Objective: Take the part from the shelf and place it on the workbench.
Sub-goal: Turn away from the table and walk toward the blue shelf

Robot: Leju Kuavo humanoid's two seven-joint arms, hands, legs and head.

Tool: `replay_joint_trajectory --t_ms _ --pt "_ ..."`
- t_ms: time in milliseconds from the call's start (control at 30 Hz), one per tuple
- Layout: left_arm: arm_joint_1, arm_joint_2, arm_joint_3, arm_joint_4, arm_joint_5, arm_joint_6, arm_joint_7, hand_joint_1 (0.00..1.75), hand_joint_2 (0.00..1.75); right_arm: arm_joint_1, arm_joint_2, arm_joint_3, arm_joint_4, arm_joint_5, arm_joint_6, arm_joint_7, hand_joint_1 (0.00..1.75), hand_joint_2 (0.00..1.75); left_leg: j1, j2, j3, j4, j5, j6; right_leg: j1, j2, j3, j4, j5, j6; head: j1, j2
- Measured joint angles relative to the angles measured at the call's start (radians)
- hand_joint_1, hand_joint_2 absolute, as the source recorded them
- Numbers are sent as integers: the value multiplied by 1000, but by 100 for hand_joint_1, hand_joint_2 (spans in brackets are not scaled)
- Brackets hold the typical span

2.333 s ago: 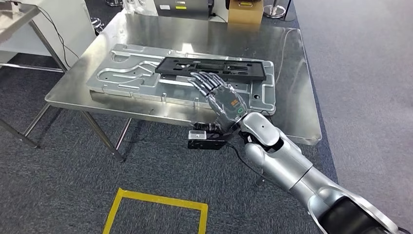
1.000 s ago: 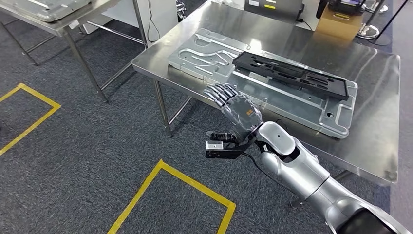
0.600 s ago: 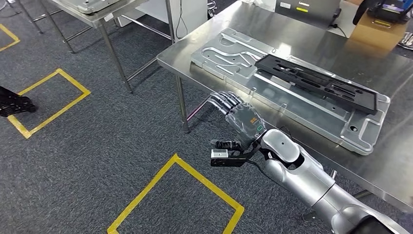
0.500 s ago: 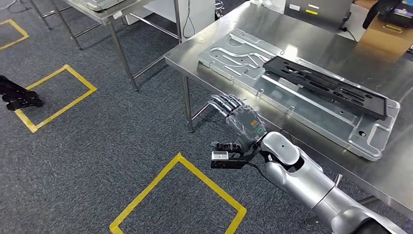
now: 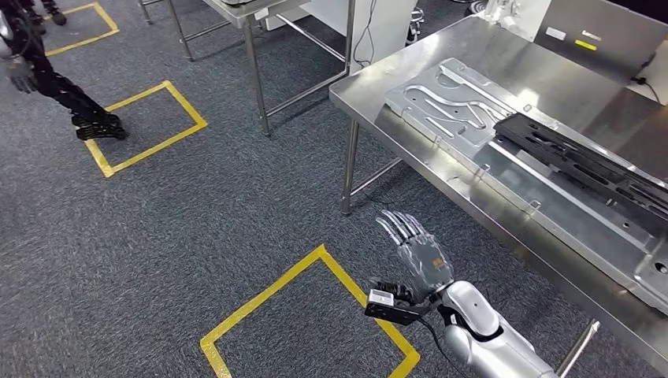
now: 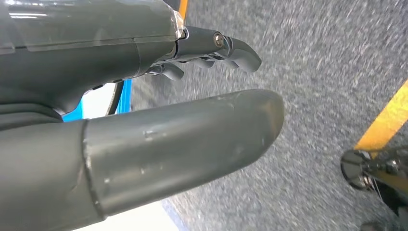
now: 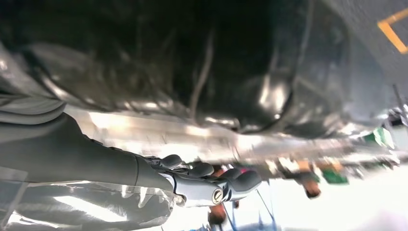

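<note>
Right hand (image 5: pixel 416 256) hangs over the grey carpet low in the head view, at about 5 o'clock, its fingers straight and spread apart with nothing between them. In the right wrist view the same hand (image 7: pixel 144 180) reaches out under its own blurred shiny thumb, again with nothing in its grasp. Its silver forearm (image 5: pixel 488 346) runs off toward the 5 o'clock corner, and a small black camera block (image 5: pixel 391 307) sits at the wrist.

Left hand (image 6: pixel 144 96) appears in the left wrist view with the thick thumb stretched out and the darker fingers slightly bent above it, apart from each other and holding nothing, over grey carpet crossed by a yellow stripe.

Just beside the right hand, toward 7 o'clock, lies a square of yellow tape (image 5: pixel 311 315) on the floor. Toward 2 o'clock stands the steel workbench (image 5: pixel 441 47). On it lies a large silver plate (image 5: pixel 449 98) with milled grooves, and the black part (image 5: pixel 587 165), a long flat slotted frame, rests on top of that plate at about 3 o'clock, well apart from the hand.

Farther out, at 10 o'clock, a second yellow square (image 5: pixel 146 126) marks the floor, with dark legs of another robot (image 5: pixel 67 90) standing at its edge. At 12 o'clock a second steel table (image 5: pixel 252 16) shows its legs.
</note>
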Motion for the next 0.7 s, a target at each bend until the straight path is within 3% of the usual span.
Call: replay_joint_trajectory --t_ms 33,67,133,200,267,333,367,400,467,533,600,633,700 --pt "0 -2 0 0 -3 1 0 0 175 32 2 -29 27 -10 -16 -2 0 0 1 -14 -3 3 0 -4 1 18 22 -45 14 -3 0 0" --pt "1 -4 0 0 -6 1 0 0 175 62 5 -61 60 -23 -33 -6 0 0 3 -26 -7 4 0 -10 2 30 32 -67 16 -6 0 0" --pt "5 -6 0 0 -13 2 1 0 175 108 19 -129 144 -52 -73 -20 0 0 6 -48 -12 2 3 -23 4 10 37 -74 18 -12 0 0" --pt "10 -8 0 0 -21 2 1 0 175 133 34 -189 239 -78 -113 -44 0 0 3 -4 -23 26 -15 -32 1 -16 45 -86 22 -25 0 0" --pt "9 -10 0 0 -27 4 1 0 175 153 47 -242 342 -104 -142 -73 0 0 1 69 -66 121 -75 -39 3 -46 52 -93 24 -35 -2 0" --pt "6 -12 0 0 -30 5 1 0 175 174 57 -297 452 -135 -151 -99 0 0 4 96 -122 244 -135 -48 7 -82 52 -92 20 -38 -2 0" --pt "7 -12 0 0 -32 5 0 0 175 182 62 -321 501 -150 -151 -110 0 0 5 100 -132 273 -142 -51 8 -98 52 -92 19 -38 -2 0" --pt "8 -12 0 0 -34 5 0 0 175 186 66 -344 548 -166 -149 -121 0 0 5 103 -123 263 -130 -52 8 -112 52 -91 17 -38 -2 0" --pt "11 -12 0 0 -37 5 0 0 175 187 76 -379 622 -195 -140 -137 0 0 4 114 -55 155 -76 -48 9 -133 55 -90 14 -34 -2 0" --pt "12 -12 0 0 -37 5 0 0 175 187 82 -396 656 -210 -133 -144 0 0 3 124 -8 77 -44 -44 9 -142 57 -90 12 -32 -2 0" --pt "12 -12 0 0 -37 5 0 0 175 187 82 -399 661 -213 -131 -145 0 0 2 129 0 64 -40 -43 9 -143 58 -90 12 -32 -2 0" --pt "11 -12 0 -1 -37 5 0 0 175 187 84 -405 670 -218 -128 -147 0 0 0 142 12 42 -40 -40 9 -146 59 -90 11 -31 -2 0" --pt "10 -12 0 -1 -37 6 -1 0 175 187 96 -445 735 -243 -112 -155 0 0 -6 157 37 -3 -36 -26 12 -165 67 -92 8 -19 -2 0"
